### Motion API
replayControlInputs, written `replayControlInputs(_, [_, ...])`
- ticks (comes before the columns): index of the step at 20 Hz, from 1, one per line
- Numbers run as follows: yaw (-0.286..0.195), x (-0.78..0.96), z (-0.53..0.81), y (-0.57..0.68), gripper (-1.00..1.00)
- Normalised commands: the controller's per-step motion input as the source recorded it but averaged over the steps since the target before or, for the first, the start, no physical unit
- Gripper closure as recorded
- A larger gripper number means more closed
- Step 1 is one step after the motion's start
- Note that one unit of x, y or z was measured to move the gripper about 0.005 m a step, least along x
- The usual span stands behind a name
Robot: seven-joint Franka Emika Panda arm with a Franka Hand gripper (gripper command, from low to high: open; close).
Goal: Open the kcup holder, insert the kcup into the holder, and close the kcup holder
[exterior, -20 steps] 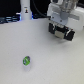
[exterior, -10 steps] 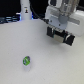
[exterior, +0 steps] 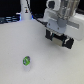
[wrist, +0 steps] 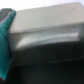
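Note:
The kcup (exterior: 26,61), a tiny green and blue pod, lies alone on the white table toward the exterior view's lower left. The black kcup holder (exterior: 61,39) shows as a dark boxy shape at the upper right, largely covered by the white arm. My gripper (exterior: 58,34) is right at the holder, far from the pod, and its fingers are too blurred to tell apart from the box. The wrist view is filled with a blurred dark panel of the holder (wrist: 50,57) under a grey band. I cannot tell whether the drawer is open or shut.
A white robot arm column (exterior: 25,11) stands at the back on the exterior view's left. The white table (exterior: 20,40) spreads between the pod and the holder. A blurred teal shape (wrist: 5,45) runs along one edge of the wrist view.
The arm has shifted slightly lower at the holder. The kcup has not moved.

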Motion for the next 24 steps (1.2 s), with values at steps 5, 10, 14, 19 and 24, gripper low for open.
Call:
replayControlInputs(5, [-0.1, 0.12, 0.21, -0.32, -1.0])
replayControlInputs(10, [-0.142, 0.27, 0.28, -0.62, -1.0])
replayControlInputs(14, [-0.189, 0.26, 0.18, -0.72, -1.0])
replayControlInputs(19, [-0.208, 0.15, 0.06, -0.7, -1.0])
replayControlInputs(24, [-0.199, 0.16, 0.03, -0.71, -1.0])
